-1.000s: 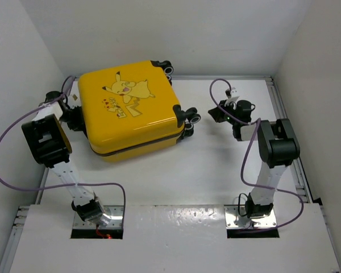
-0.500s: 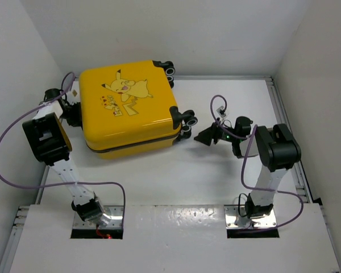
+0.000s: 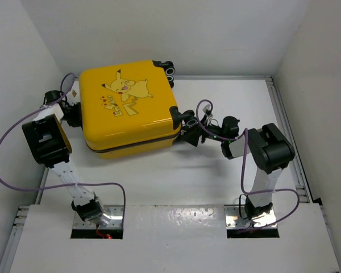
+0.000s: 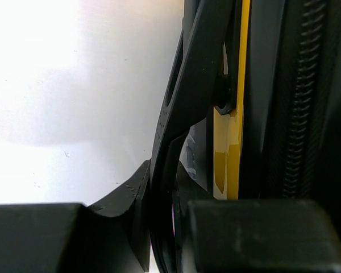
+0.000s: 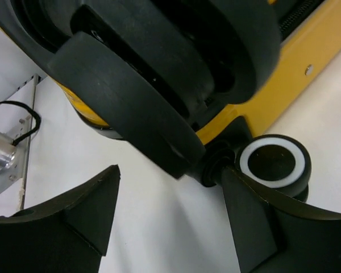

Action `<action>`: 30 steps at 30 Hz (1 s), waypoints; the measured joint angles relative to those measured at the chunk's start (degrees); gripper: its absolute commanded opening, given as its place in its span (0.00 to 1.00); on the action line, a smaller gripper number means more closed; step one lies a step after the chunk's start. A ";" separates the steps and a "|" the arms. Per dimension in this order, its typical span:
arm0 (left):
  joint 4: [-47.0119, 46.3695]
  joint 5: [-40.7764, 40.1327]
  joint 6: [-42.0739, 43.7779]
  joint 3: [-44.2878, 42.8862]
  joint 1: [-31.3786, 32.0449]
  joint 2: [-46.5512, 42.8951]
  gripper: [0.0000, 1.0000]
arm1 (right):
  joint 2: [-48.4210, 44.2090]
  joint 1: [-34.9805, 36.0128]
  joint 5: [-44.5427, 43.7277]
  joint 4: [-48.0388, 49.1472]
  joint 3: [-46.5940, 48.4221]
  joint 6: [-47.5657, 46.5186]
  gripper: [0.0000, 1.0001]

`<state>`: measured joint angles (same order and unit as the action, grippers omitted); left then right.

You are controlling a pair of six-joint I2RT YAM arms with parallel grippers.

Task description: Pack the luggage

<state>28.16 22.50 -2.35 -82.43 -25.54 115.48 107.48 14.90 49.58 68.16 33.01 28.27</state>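
The luggage (image 3: 128, 108), a yellow hard-shell suitcase with a cartoon on its shell, lies flat and zipped shut at the back left of the table. My left gripper (image 3: 74, 112) is at its left side, shut on a black curved handle (image 4: 182, 114) next to the yellow shell (image 4: 230, 142) and zipper seam (image 4: 301, 114). My right gripper (image 3: 188, 132) is at the suitcase's near right corner. It is open, and its fingertips (image 5: 233, 187) flank the stem under the black wheels (image 5: 148, 74) without closing on it. A white-ringed wheel (image 5: 273, 162) shows beside the right finger.
White walls enclose the table at the back and on both sides. A metal rail (image 3: 285, 119) runs along the right edge. Purple cables (image 3: 5, 148) loop from both arms. A second pair of wheels (image 3: 169, 69) sticks out at the suitcase's far right corner.
My right gripper has opened and swung left, from the back right to the suitcase's near wheels. The suitcase has shifted slightly left. The left gripper keeps its hold.
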 measured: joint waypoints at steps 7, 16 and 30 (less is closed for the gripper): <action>-0.07 0.00 -0.11 0.00 0.00 -0.07 0.00 | 3.21 2.56 -1.64 3.50 1.09 -0.61 0.65; 0.31 -0.02 -0.11 -0.33 0.00 0.09 0.00 | 5.31 4.11 -2.95 4.44 2.58 -3.28 0.12; 0.39 -0.07 -0.17 -0.57 -0.07 0.24 0.00 | 5.84 3.02 -4.26 5.46 2.16 -5.31 0.00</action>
<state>28.56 22.44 -2.52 -83.00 -25.61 115.72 113.32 17.91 45.32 73.63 35.18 22.96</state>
